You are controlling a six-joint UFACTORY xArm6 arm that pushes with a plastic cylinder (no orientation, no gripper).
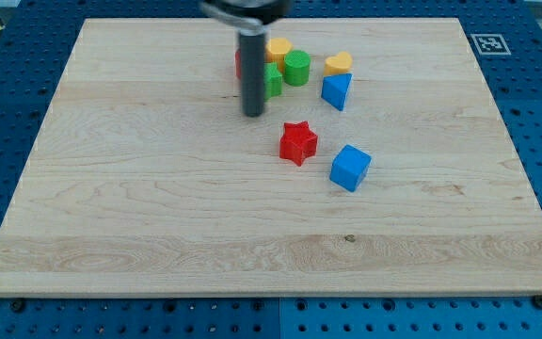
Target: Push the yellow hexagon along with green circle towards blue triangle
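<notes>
Rod upright, my tip (253, 114) just left of green circle (296, 68)

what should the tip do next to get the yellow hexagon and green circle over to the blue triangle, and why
Probably swing my tip up toward the view's top and left of the yellow hexagon. It now sits below and left of the cluster, while the green circle and blue triangle lie to the hexagon's lower right, so a push from the upper left should drive them that way.

Lab bench: wooden board (158, 207) on blue pegboard (7, 104)
</notes>
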